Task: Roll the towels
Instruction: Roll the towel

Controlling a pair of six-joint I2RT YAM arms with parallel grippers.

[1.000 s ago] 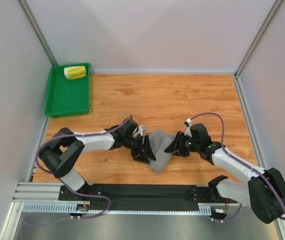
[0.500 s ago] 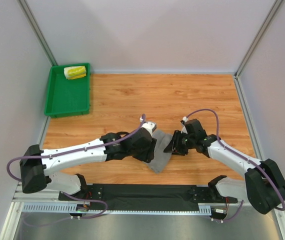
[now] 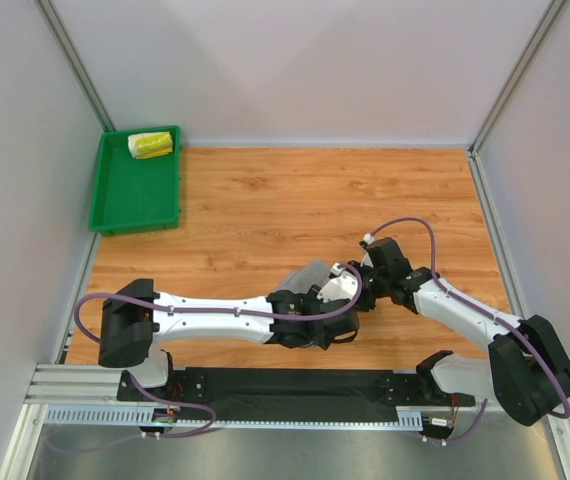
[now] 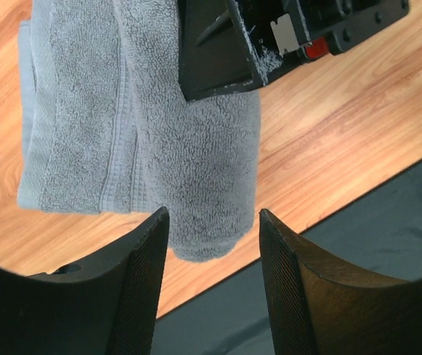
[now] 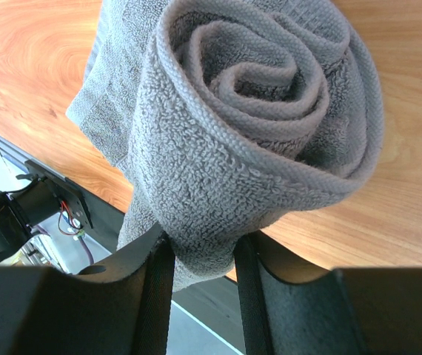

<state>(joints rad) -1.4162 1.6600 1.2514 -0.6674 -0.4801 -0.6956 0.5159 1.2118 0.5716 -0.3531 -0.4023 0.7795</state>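
The grey towel (image 5: 255, 96) lies near the table's front edge, wound into a loose spiral roll. My right gripper (image 5: 202, 244) is shut on its outer layer, and shows from above (image 3: 357, 294) at the roll's right end. In the top view only a bit of the grey towel (image 3: 312, 273) shows behind my left arm. My left gripper (image 4: 212, 222) is open and empty, hovering over the near end of the towel (image 4: 174, 148); from above it (image 3: 333, 325) sits by the front edge. The white-yellow towel (image 3: 150, 144) lies rolled in the green tray (image 3: 130, 200).
The green tray stands at the back left corner. A black mat (image 3: 285, 382) runs along the table's front edge, just below the towel. Grey walls close in the left, back and right sides.
My left arm has stretched out to the right over the grey towel and now covers most of it. My right gripper has kept its hold and barely moved.
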